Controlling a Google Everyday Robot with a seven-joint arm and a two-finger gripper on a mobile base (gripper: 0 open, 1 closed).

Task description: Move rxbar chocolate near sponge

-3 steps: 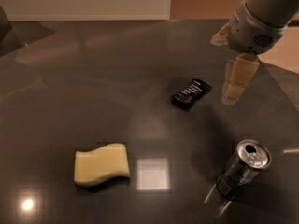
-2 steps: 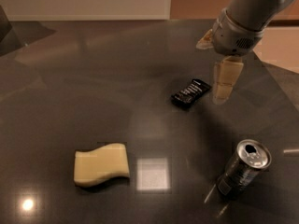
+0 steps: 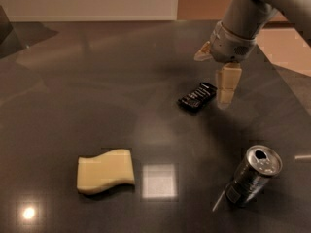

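The rxbar chocolate (image 3: 197, 96), a small flat black bar with white print, lies on the dark table right of centre. The sponge (image 3: 105, 171), a pale yellow wavy block, lies at the front left, well apart from the bar. My gripper (image 3: 212, 79) hangs from the arm at the upper right, just above and to the right of the bar. It is open and empty. One pale finger (image 3: 227, 84) points down beside the bar's right end. The other finger (image 3: 202, 51) sticks out higher up on the left.
A dark drink can with a silver top (image 3: 252, 175) stands at the front right. The table's right edge (image 3: 286, 89) runs diagonally behind the arm. Bright light reflections lie on the glossy tabletop (image 3: 97, 81) near the sponge.
The gripper has moved left and a little toward the bar, so its lower finger now hangs right beside the bar's right end. The bar, sponge and can have not moved.
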